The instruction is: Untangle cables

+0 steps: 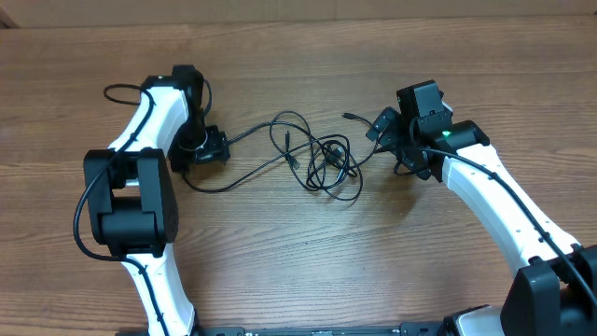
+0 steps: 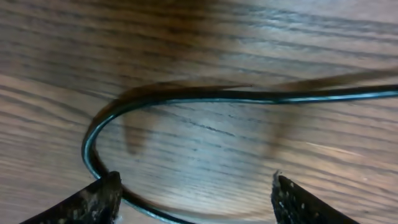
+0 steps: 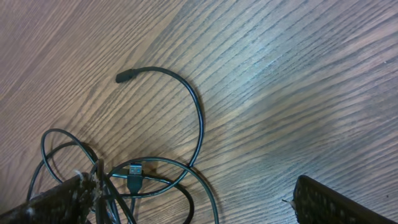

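Knot [image 1: 331,163]: tangled, nothing freed.
Left gripper [image 2: 196,186]: jaws apart, astride strand [image 2: 186,96] left of knot.
Right gripper [image 3: 196,186]: wide open, empty, just right of knot.

Legible markings: none. No text, label, brand, number or sign can be read on the cables [image 1: 322,161] or on the wooden table [image 1: 280,271], in any of the three views.

Your brown table [image 1: 308,271] is matt, grained wood; the thin black cables [image 1: 322,163] have a smooth, glossy sheath. One plug [image 3: 134,169] looks silvery metal, and the black fingers [image 2: 93,202] of your left hand [image 2: 196,183] look rough and speckled.
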`<action>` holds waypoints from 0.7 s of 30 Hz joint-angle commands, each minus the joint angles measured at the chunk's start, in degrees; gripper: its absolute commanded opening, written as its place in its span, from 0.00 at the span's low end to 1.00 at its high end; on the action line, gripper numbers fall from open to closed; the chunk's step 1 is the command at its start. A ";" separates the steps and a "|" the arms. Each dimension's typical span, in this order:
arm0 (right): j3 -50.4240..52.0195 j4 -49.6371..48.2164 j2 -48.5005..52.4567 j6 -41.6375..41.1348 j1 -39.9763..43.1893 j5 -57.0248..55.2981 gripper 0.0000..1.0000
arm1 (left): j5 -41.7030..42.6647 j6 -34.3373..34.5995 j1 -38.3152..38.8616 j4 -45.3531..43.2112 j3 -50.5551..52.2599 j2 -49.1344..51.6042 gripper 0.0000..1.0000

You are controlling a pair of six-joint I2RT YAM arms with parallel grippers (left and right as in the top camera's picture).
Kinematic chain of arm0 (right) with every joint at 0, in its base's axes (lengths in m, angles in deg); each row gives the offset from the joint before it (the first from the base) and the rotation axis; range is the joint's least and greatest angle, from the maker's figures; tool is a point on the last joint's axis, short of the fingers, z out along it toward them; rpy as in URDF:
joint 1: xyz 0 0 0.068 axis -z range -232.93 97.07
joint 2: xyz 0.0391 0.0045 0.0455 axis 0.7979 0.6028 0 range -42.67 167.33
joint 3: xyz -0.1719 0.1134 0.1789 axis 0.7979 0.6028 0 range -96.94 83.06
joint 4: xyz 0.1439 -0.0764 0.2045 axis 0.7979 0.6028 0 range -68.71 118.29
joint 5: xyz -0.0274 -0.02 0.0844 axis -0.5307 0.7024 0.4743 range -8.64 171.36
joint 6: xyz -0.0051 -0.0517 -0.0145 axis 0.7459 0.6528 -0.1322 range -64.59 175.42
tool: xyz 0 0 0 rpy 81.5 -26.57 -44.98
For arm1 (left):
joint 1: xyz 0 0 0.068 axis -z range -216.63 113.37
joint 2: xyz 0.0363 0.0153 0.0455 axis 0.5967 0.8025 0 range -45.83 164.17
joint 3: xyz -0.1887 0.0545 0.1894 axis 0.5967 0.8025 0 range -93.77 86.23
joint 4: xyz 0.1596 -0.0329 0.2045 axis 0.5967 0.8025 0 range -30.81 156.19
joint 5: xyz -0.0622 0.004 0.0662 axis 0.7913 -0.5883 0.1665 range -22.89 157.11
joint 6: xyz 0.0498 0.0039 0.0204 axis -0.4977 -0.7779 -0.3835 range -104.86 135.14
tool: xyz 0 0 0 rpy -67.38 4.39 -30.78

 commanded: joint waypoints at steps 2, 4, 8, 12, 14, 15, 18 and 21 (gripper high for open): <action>-0.68 -0.59 -1.01 -0.02 0.15 -1.22 1.00 | -4.59 -0.63 0.39 -2.08 3.28 -0.11 0.70; -0.68 -0.81 -1.01 -0.02 0.15 -1.22 1.00 | -4.63 -0.63 0.39 -2.10 3.91 -0.11 0.65; -0.68 -0.98 -1.01 -0.02 0.15 -1.20 1.00 | -4.61 -0.63 0.39 -2.58 4.17 -0.11 0.28; -0.68 -0.98 -1.01 -0.02 0.15 -1.20 1.00 | -1.92 -0.44 0.42 -2.93 4.17 -0.11 0.04; -0.68 -0.98 -1.01 -0.02 0.15 -1.20 1.00 | -0.98 -0.42 0.42 -2.43 3.89 -0.28 0.04; -0.68 -0.96 -1.01 -0.02 0.15 -1.20 1.00 | -0.50 -0.44 0.37 -1.73 3.10 -0.52 0.04; -0.68 -0.96 -1.01 -0.02 0.15 -1.20 1.00 | 0.66 -0.35 0.35 1.62 -1.57 -1.57 0.04; -0.68 -1.01 -1.01 -0.02 0.15 -1.20 1.00 | 1.84 -0.44 0.39 5.09 -10.86 -5.88 0.04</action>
